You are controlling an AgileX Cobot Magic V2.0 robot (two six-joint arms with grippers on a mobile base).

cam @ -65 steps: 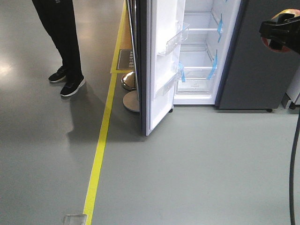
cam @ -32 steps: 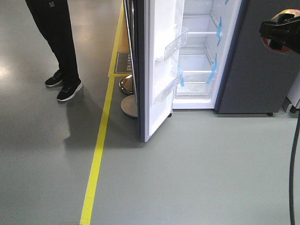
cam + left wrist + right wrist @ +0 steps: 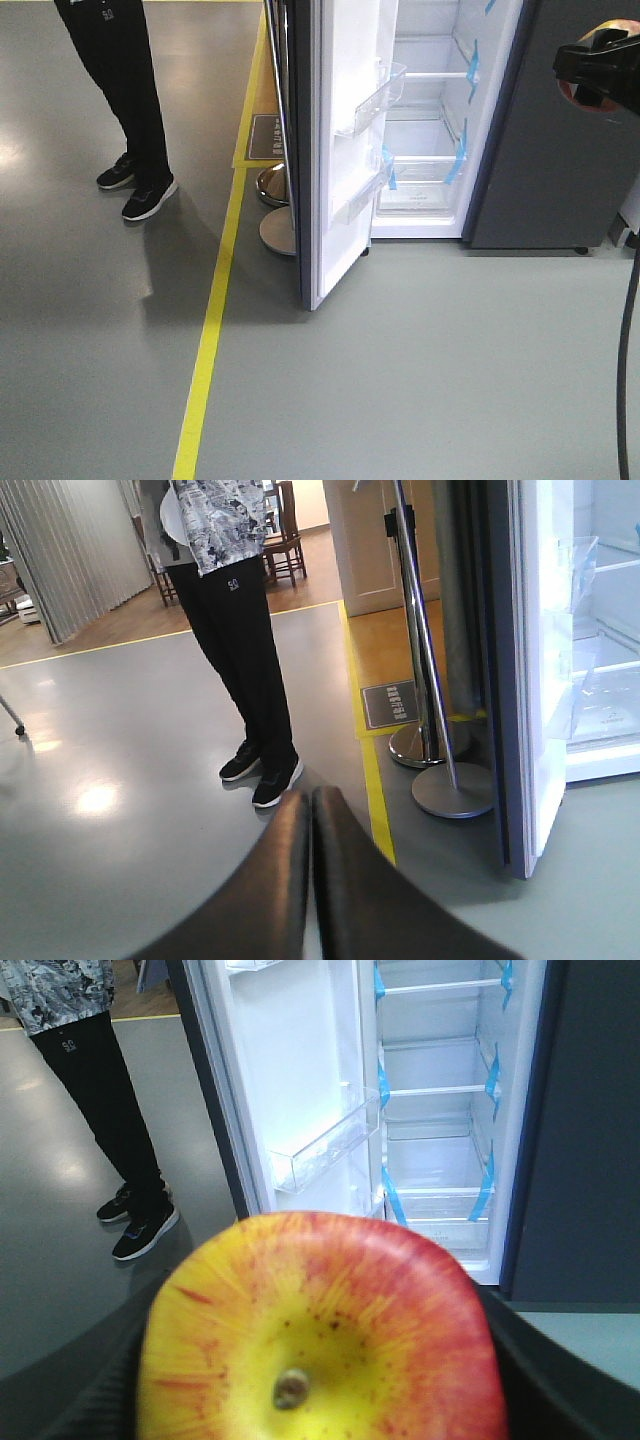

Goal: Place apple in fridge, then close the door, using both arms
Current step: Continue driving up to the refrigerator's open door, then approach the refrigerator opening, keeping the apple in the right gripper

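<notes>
My right gripper (image 3: 598,70) is shut on the apple (image 3: 320,1335), red with a yellow middle and a stem dimple, which fills the bottom of the right wrist view; it shows at the front view's upper right (image 3: 612,35). The dark grey fridge (image 3: 540,130) stands ahead with its white interior and blue tape strips (image 3: 455,160) showing. Its door (image 3: 340,150) hangs open to the left, white inside with clear bins (image 3: 368,100). My left gripper (image 3: 310,805) is shut and empty, held above the floor left of the door (image 3: 535,680).
A person in black trousers and black shoes (image 3: 135,185) stands at the left. A yellow floor line (image 3: 210,330) runs along the floor. Chrome stanchion bases (image 3: 275,205) sit behind the open door. A black cable (image 3: 628,350) hangs at the right edge.
The view has shifted slightly: the fridge and door sit a little lower and to the right than half a second ago. The right gripper still holds the apple.
</notes>
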